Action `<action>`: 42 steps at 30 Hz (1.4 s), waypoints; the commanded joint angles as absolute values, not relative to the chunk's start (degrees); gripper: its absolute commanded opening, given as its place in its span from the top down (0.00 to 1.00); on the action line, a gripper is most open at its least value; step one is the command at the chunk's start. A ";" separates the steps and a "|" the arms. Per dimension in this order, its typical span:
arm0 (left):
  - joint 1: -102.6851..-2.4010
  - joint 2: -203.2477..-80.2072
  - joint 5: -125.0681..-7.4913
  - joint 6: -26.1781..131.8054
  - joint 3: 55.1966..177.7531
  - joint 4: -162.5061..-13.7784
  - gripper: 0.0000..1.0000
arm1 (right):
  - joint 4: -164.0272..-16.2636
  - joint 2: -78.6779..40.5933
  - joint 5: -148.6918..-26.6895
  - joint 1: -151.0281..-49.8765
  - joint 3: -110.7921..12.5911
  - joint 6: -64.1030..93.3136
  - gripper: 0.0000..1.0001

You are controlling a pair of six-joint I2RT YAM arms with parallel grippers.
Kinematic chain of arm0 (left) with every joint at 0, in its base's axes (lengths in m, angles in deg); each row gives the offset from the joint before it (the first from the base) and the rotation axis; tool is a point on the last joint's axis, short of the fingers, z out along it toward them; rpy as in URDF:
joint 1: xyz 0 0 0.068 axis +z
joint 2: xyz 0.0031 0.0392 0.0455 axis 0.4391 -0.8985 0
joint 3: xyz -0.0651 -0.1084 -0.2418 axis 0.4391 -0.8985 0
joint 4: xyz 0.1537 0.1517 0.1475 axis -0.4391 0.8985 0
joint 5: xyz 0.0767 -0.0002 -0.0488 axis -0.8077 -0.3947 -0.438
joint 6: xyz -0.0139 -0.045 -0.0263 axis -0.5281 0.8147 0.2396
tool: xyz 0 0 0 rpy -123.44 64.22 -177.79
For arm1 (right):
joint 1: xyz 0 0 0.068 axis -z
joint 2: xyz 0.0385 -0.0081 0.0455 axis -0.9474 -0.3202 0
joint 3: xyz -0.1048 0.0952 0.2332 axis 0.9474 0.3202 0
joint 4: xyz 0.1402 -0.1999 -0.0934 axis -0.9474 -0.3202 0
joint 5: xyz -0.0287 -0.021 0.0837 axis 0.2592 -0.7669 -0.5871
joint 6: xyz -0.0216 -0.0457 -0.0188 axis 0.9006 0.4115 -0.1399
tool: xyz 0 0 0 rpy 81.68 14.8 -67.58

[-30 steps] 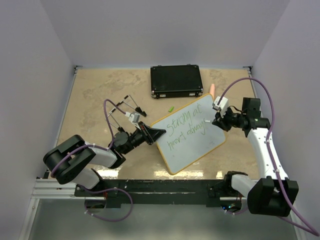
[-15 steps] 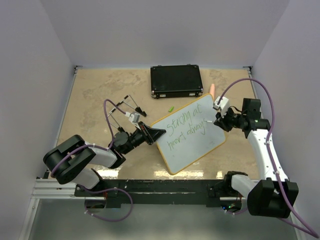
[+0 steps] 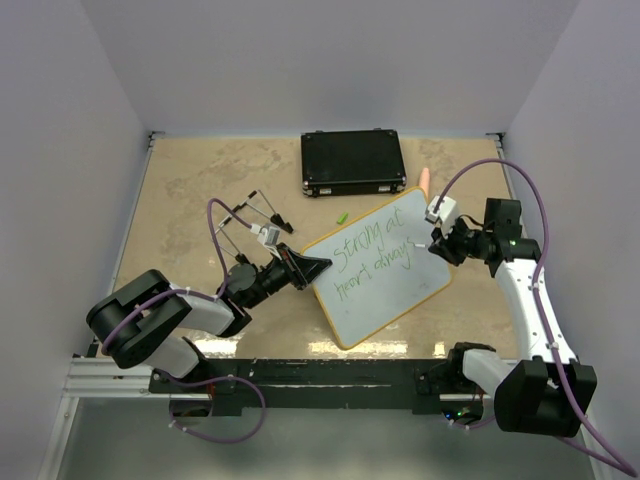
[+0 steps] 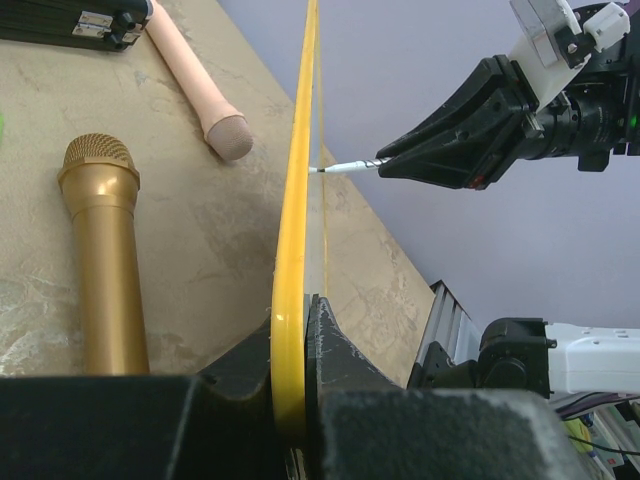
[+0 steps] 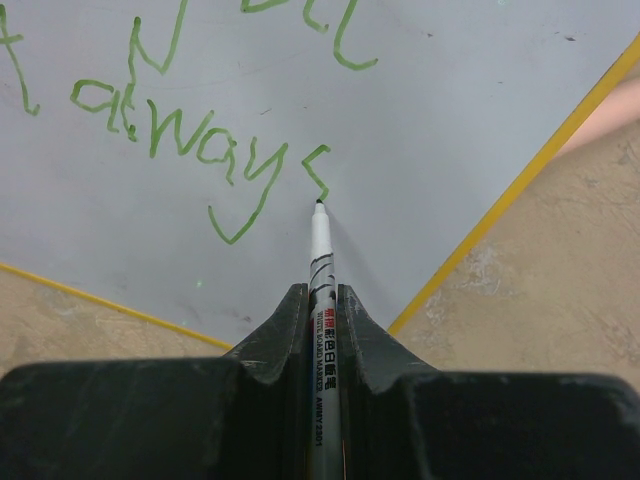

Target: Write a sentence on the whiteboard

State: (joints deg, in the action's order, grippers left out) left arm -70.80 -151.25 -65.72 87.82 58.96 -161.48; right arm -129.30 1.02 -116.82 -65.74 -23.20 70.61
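Observation:
The whiteboard [image 3: 385, 300], white with a yellow rim, is held tilted up off the table. My left gripper [image 3: 318, 266] is shut on its left edge; in the left wrist view the rim [image 4: 293, 230] runs edge-on between the fingers of the left gripper [image 4: 295, 310]. The sentence [image 3: 372, 256] is green lettering in two lines; the lower line [image 5: 180, 130] ends in "alway" plus a fresh zigzag stroke. My right gripper [image 5: 321, 290] is shut on a white marker [image 5: 321, 250], its tip touching the board at that stroke. The same marker [image 4: 345, 168] also shows in the left wrist view.
A black case [image 3: 352, 163] lies at the back of the table. A small green cap [image 3: 342, 216] and thin black items [image 3: 255, 210] lie left of the board. A gold microphone [image 4: 100, 260] and a pink one [image 4: 195, 85] lie under and behind the board.
My right gripper has edged slightly along the lower line and the lettering has gained a stroke at its end. The board and left gripper have not moved.

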 commanded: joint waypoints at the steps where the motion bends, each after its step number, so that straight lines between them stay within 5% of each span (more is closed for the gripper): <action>1: -71.57 -152.45 -63.47 77.27 57.75 -156.79 1.00 | -130.68 0.60 -117.14 -65.96 -22.42 72.66 1.00; 32: -71.57 -154.04 -62.94 77.36 58.72 -156.88 1.00 | -131.03 0.25 -120.83 -67.81 -24.00 73.80 1.00; 42: -71.48 -153.42 -63.12 76.83 59.07 -155.12 1.00 | -137.89 5.96 -125.05 -67.72 -33.48 74.25 1.00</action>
